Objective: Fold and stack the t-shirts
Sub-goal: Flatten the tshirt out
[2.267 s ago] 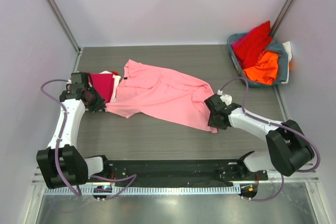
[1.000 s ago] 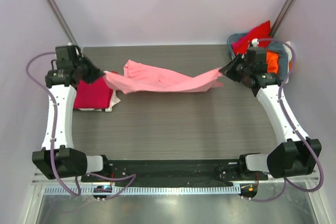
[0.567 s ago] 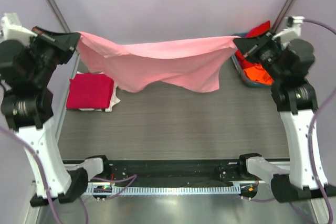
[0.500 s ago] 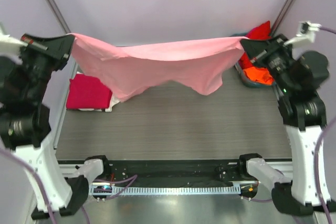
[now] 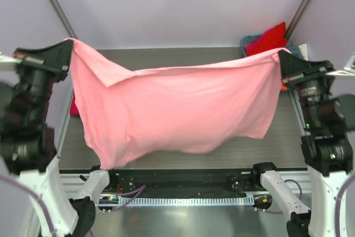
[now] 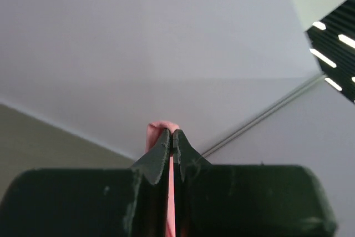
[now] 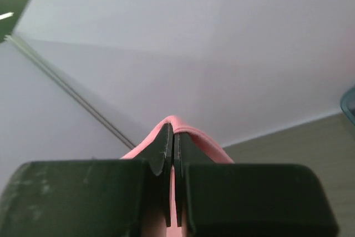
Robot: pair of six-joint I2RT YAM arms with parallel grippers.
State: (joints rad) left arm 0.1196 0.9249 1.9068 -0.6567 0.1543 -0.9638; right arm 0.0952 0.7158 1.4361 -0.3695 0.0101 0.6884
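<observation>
The light pink t-shirt (image 5: 177, 109) hangs spread in the air between both arms, high above the table. My left gripper (image 5: 67, 48) is shut on its upper left corner; pink cloth (image 6: 161, 127) shows between the shut fingers of the left gripper (image 6: 171, 135). My right gripper (image 5: 282, 59) is shut on its upper right corner; pink cloth (image 7: 194, 134) wraps over the tips of the right gripper (image 7: 172, 131). A sliver of the crimson folded shirt (image 5: 73, 106) shows at the left behind the pink one. A red shirt (image 5: 269, 38) pokes out of the basket.
The grey-blue basket (image 5: 247, 43) stands at the back right corner, mostly hidden by the pink shirt and right arm. The grey wooden table (image 5: 177, 56) shows behind the shirt. White walls and slanted frame posts enclose the cell.
Both grippers have lifted the pink shirt off the table and raised it high and towards the camera. It now hangs open as a wide sheet, covering most of the table.
</observation>
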